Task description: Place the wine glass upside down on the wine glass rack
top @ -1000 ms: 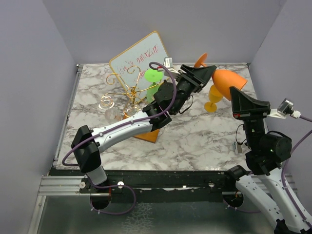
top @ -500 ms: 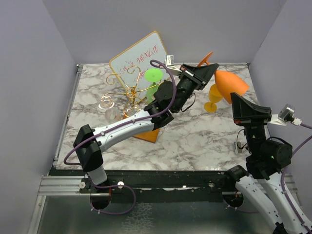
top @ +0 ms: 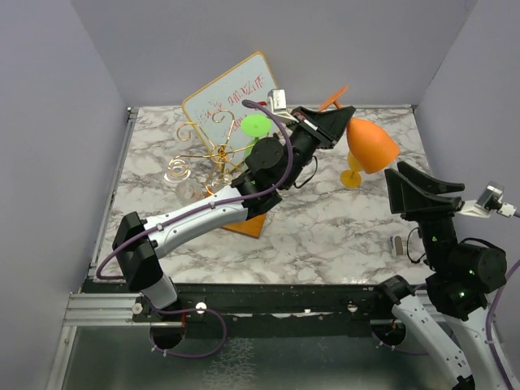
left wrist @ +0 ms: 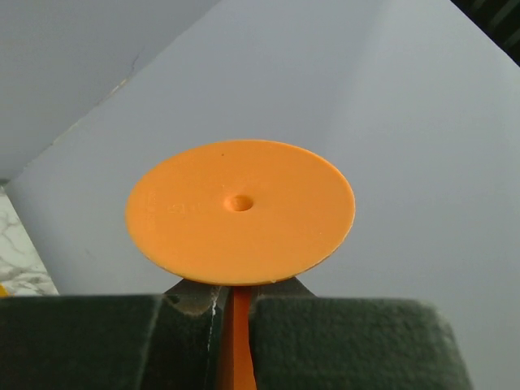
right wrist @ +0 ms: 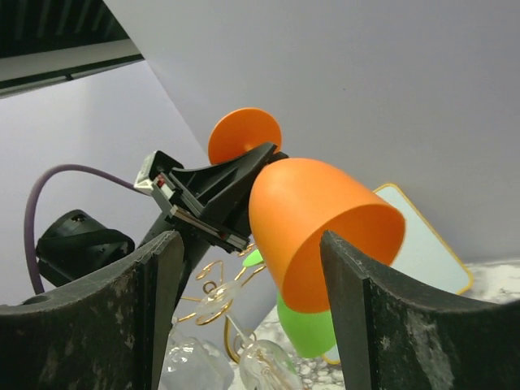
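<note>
An orange wine glass hangs in the air, tilted, bowl toward the right and foot toward the back wall. My left gripper is shut on its stem. In the left wrist view the stem is pinched between the pads just under the round foot. My right gripper stands open a little short of the bowl's mouth, not touching it; its wrist view shows the bowl beyond the spread fingers. The wine glass rack, gold wire on a brown base, stands left of the glass.
A green glass and clear glasses hang on the rack. A tilted whiteboard leans behind it. A small yellow-orange glass stands on the marble table below the held bowl. Grey walls enclose three sides.
My left gripper closed on the stem. My right gripper opened, let go of the bowl and drew back toward the near right. The glass shifted slightly left.
</note>
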`<state>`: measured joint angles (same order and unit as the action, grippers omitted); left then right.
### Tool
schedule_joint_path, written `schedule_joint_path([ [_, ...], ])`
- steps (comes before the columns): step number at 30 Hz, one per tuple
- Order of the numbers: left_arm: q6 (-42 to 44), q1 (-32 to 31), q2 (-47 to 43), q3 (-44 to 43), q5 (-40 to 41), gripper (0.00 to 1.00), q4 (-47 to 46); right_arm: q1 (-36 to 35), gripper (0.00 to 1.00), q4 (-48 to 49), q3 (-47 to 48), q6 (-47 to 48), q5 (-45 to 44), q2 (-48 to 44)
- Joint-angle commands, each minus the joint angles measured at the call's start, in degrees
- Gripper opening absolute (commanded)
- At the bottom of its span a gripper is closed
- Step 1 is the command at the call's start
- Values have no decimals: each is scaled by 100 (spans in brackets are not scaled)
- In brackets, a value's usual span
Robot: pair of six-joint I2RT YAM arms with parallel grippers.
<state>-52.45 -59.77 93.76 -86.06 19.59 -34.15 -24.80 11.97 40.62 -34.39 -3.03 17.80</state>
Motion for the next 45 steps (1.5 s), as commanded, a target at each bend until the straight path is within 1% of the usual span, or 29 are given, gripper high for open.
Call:
schedule_joint_path([
  [1,875,-27,-343,19,-17,0,-160,-23,74,-1119,348,283,-232,-284],
  [5,1349,-26,-212,-172,-482,0,-162,-19,76,-1462,587,313,-520,-449],
  [7,1648,-26,-165,-199,-733,0,-158,-19,82,-1518,750,344,-587,-462],
  [9,2027,-26,-183,-141,-979,0,-122,-14,86,-1508,931,381,-456,-413],
  [11,2287,-26,-262,15,-1083,0,-57,-20,88,-1515,1161,422,-187,-301],
  [16,2955,-28,-499,394,-1518,0,-4,-19,88,-1793,1744,249,249,148],
  [21,3792,-33,-723,670,-1956,0,-12,-20,87,-2030,2056,-113,606,646],
  [26,4581,-30,-840,904,-2590,0,-13,-19,88,-3049,2678,-853,780,1394],
  [29,4971,-35,-847,983,-2998,0,-19,-18,87,-3326,2779,-1304,1057,1732],
  [32,5210,-35,-894,1067,-3138,0,-13,-16,85,-3274,2729,-1617,1203,1849],
  [36,5581,-35,-1027,1205,-3184,0,-21,-20,84,-2707,2350,-1957,1349,1683],
  [42,5731,-35,-1207,1350,-3283,0,-21,-20,84,-1999,1953,-2340,1376,1475],
  [45,5797,-35,-1256,1393,-3340,0,-21,-19,82,-2073,2009,-2400,1332,1555],
])
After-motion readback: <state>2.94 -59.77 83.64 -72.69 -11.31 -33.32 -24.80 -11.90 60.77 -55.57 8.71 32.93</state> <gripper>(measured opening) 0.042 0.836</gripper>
